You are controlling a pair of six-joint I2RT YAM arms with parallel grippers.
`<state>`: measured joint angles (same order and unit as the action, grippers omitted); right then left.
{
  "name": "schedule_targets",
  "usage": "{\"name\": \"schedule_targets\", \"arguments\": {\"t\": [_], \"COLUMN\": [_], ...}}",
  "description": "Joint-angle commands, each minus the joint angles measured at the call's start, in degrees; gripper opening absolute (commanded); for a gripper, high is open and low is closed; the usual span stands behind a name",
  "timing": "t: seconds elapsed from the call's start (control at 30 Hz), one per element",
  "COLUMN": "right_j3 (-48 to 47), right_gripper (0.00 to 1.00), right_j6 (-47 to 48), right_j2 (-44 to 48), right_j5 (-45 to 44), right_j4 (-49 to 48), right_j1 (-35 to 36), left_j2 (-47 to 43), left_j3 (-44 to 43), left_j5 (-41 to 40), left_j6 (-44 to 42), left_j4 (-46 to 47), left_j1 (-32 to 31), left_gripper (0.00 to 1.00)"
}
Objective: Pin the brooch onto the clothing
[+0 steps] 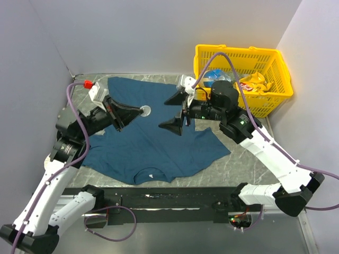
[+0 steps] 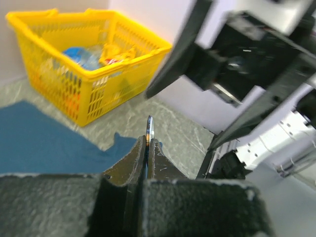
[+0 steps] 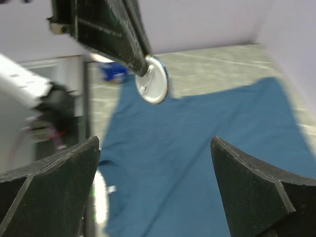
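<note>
The clothing, a dark teal T-shirt, lies spread flat on the table with its white neck label toward the arms. My left gripper hovers over the shirt's far part, shut on the brooch, a small round disc that sticks out past the fingertips. The left wrist view shows the brooch edge-on between the pressed jaws of the left gripper. My right gripper faces it from the right, wide open and holding nothing. In the right wrist view the brooch shows a silvery face above the clothing, beyond the right gripper.
A yellow plastic basket holding packets and a blue item stands at the back right, close behind the right arm. The basket also shows in the left wrist view. Grey walls close in the table on the left, back and right.
</note>
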<state>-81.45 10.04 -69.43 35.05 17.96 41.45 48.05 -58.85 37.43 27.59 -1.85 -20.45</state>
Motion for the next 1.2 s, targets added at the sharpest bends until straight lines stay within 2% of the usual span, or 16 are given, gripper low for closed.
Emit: {"name": "schedule_targets", "arguments": {"t": [0.0, 0.07, 0.17, 0.2, 0.3, 0.5, 0.67, 0.77, 0.93, 1.17], "right_j3": [-3.28, -4.06, -5.56, -6.17, -7.84, -10.66, -13.56, -14.70, -15.93, -16.98], "right_gripper": [0.98, 0.97, 0.91, 0.86, 0.76, 0.64, 0.57, 0.49, 0.45, 0.34], "right_j6": [-5.56, -6.70, -7.67, -7.50, -7.67, -7.76, -5.30, -5.56, -4.68, -3.80], "right_j2": [-0.62, -1.23, -2.46, -3.34, -4.92, -8.08, -10.99, -12.31, -13.10, -13.71], "right_j5": [11.70, 12.75, 14.86, 14.96, 16.36, 18.13, 13.39, 12.51, 10.75, 8.20], "right_j4": [-2.65, -3.45, -4.16, -3.81, -2.58, 0.23, 4.98, 5.86, 7.35, 9.37], "right_j1": [-0.67, -0.76, -0.76, -0.67, -0.58, -0.41, 1.35, 1.70, 2.05, 2.49], "left_j2": [-2.08, -1.91, -1.12, -0.77, -0.07, 0.37, 1.69, 2.57, 3.27, 3.45], "left_j3": [1.46, 1.02, -0.30, -1.00, -1.62, -2.14, -3.20, -3.90, -4.17, -4.52], "left_j5": [9.13, 14.05, 15.83, 16.35, 17.06, 16.36, 16.00, 16.53, 15.48, 15.22], "left_j6": [-2.62, -3.86, -5.18, -6.05, -7.64, -9.13, -9.14, -9.14, -9.84, -10.02], "left_j4": [10.11, 10.02, 8.10, 6.70, 5.11, 3.26, 2.55, 1.94, -0.44, -0.97], "left_j1": [0.06, 0.06, 0.06, 0.06, 0.06, 0.06, 0.06, 0.06, 0.06, 0.06], "left_gripper": [0.01, 0.01, 0.01, 0.01, 0.01, 0.01, 0.01, 0.01, 0.01, 0.01]}}
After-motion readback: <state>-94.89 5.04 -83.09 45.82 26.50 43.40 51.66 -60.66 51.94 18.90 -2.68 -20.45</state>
